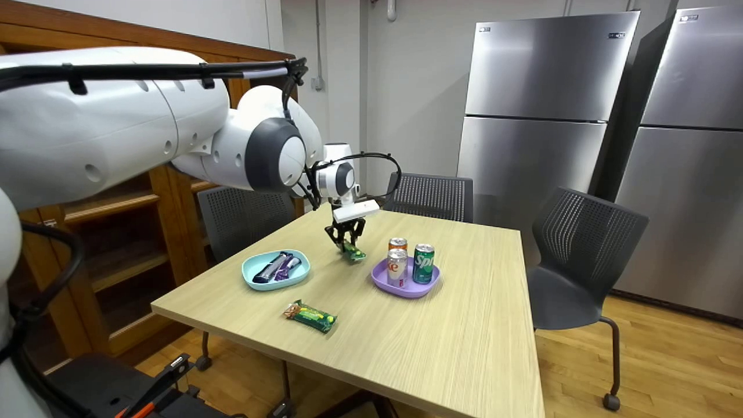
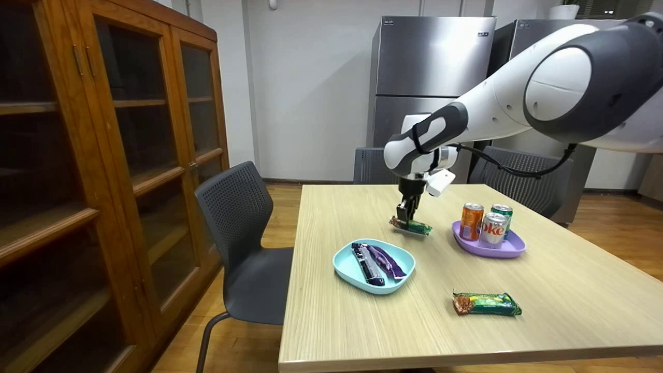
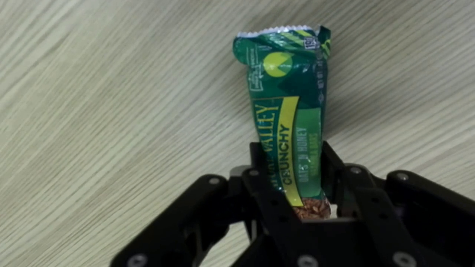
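A green Nature Valley granola bar [image 3: 285,85] lies lengthwise between the black fingers of my gripper [image 3: 291,159] in the wrist view. Both fingers press against its sides near the end with the brown oat picture, and the lettered end sticks out ahead. The left finger hides part of the wrapper's edge. In both exterior views the gripper [image 1: 347,239] points down at the table with the bar [image 2: 420,228] at its fingertips, low at the tabletop. A second green granola bar [image 2: 487,303] lies apart on the table, nearer the cameras.
A turquoise plate [image 2: 344,267] bears two dark purple wrapped bars [image 2: 369,264]. On a purple plate [image 2: 489,253] stand an orange can [image 2: 471,223], a Diet Coke can [image 2: 493,230] and a Sprite can [image 1: 423,267]. Chairs [image 1: 586,255] surround the wooden table [image 1: 453,337].
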Available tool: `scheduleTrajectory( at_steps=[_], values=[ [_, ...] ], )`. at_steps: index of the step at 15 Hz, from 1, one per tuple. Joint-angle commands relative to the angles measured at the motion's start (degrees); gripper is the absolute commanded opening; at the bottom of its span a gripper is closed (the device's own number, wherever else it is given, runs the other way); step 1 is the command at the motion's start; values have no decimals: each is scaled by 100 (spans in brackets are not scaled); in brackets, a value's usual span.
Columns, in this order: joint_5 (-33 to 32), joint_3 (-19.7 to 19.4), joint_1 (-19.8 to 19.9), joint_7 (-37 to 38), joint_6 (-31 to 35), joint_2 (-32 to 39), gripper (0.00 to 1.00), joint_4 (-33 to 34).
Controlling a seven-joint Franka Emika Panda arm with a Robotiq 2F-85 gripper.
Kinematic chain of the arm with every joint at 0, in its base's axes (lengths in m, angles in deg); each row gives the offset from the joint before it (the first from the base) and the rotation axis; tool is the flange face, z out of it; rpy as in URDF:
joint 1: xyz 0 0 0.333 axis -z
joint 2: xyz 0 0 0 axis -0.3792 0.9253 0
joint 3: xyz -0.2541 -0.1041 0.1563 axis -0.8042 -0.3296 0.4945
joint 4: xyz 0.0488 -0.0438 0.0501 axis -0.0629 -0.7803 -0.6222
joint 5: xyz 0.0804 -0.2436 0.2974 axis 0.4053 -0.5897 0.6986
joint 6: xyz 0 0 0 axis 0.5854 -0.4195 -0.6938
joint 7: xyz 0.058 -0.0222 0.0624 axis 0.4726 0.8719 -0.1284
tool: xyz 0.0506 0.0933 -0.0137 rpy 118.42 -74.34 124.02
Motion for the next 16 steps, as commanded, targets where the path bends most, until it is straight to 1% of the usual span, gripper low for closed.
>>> scheduleTrajectory(
  at_steps=[1, 5, 9, 13, 16],
  values=[
    [44, 88, 4, -43, -115, -322, 13, -68],
    [-2, 60, -108, 253, -8, -753, 13, -414],
    [-26, 13, -317, 744, 64, -1177, 13, -874],
    [-42, -41, -602, 1565, 183, -1700, 13, -1609],
    [-79, -114, -845, 2302, 309, -2152, 13, -2307]
  ],
)
